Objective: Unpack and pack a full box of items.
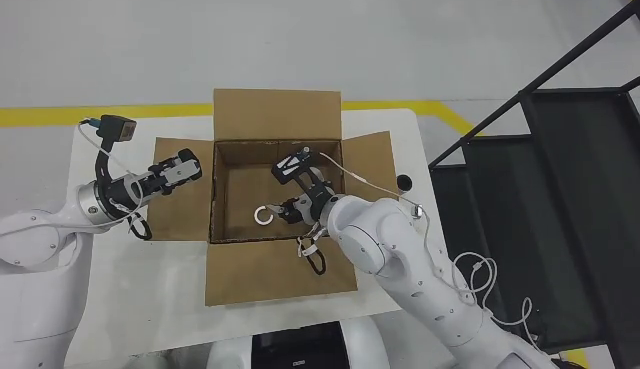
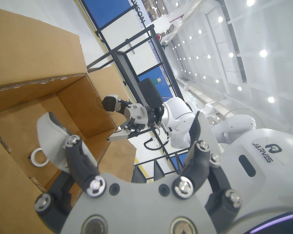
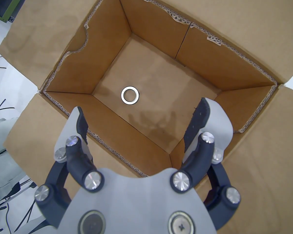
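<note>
Step in hand, likely: unpacking. One ring (image 3: 130, 95) lies on the box (image 1: 277, 114) floor, near-left. Right gripper (image 3: 141, 109) hangs spread above it; left gripper (image 1: 188, 165) spread over the left flap. Next: lower right gripper, pinch ring.

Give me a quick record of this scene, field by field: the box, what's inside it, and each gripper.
container: cardboard box, open, flaps spread outward, on the white table
contents: one white ring lying flat on the box floor
right arm: right gripper open, empty, above the box opening
left arm: left gripper open, empty, over a side flap, outside the opening
</note>
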